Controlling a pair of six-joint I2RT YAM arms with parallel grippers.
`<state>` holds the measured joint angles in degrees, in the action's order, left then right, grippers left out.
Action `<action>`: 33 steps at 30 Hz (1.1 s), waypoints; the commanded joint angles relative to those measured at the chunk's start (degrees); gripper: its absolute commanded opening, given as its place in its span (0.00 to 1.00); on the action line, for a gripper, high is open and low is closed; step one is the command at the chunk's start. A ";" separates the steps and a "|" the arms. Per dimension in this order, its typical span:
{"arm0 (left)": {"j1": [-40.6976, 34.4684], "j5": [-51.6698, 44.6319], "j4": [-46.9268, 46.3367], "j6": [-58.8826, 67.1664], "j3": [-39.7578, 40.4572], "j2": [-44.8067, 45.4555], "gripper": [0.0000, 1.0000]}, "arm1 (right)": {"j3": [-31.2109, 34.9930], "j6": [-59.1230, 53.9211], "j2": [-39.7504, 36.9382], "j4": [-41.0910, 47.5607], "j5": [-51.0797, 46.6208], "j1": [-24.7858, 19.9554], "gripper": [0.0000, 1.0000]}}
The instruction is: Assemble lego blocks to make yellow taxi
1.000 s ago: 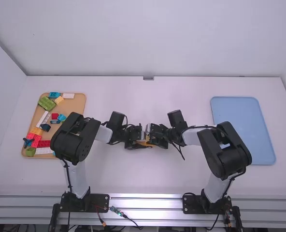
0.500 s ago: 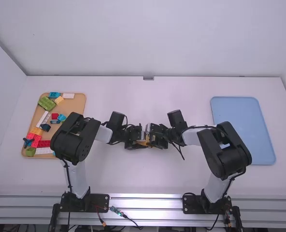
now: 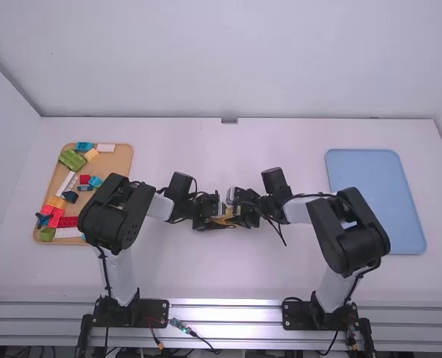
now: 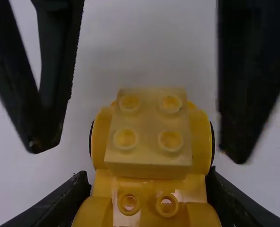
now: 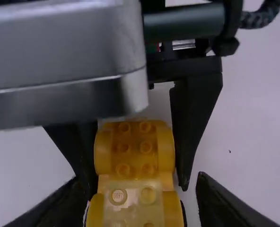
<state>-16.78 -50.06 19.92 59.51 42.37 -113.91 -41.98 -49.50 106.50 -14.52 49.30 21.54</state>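
Note:
Near the table's middle, my left gripper [image 3: 212, 218] is shut on a yellow block car body [image 3: 225, 219]; my right gripper [image 3: 240, 212] faces it from the other side. In the left wrist view my left gripper [image 4: 148, 184] grips the body [image 4: 149, 182] by both sides, and a pale see-through 2x2 block [image 4: 148, 156] sits on top, the right gripper's fingers standing wide to either side. In the right wrist view my right gripper [image 5: 141, 183] is open around the end with the pale block [image 5: 133, 201], touching nothing visible.
A tan tray [image 3: 122, 160] of mixed coloured blocks lies at the far left, beside the left arm. The blue tray [image 3: 374, 194] is on the right, behind the right arm's elbow. White tabletop [image 3: 221, 276] surrounds the grippers.
The right gripper and its wrist have shifted slightly away from the camera, with a small tilt. My left arm and the yellow body have stayed still.

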 commanded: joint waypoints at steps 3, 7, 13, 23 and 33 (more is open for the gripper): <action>-0.33 1.11 -0.33 0.26 -0.76 -0.55 0.62 | 0.39 0.00 -0.11 -0.04 5.90 -2.51 0.18; -0.02 1.09 -0.35 0.24 -0.76 -0.55 0.62 | 0.39 0.02 -0.09 0.57 7.50 -3.67 0.00; -0.33 1.09 -0.35 0.24 -0.76 -0.55 0.62 | 0.39 -3.02 -0.07 4.39 5.51 -2.23 0.00; -0.33 1.16 -0.35 0.07 -0.76 -0.55 0.63 | 0.59 -0.24 0.04 4.85 -3.26 1.64 0.00; -0.33 1.25 -0.33 0.09 -0.76 -0.55 0.62 | 4.31 1.07 0.04 1.31 -4.26 0.33 0.00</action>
<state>-16.75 -49.87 19.84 58.46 42.37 -113.91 -39.75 -49.21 106.00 -14.39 49.06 22.22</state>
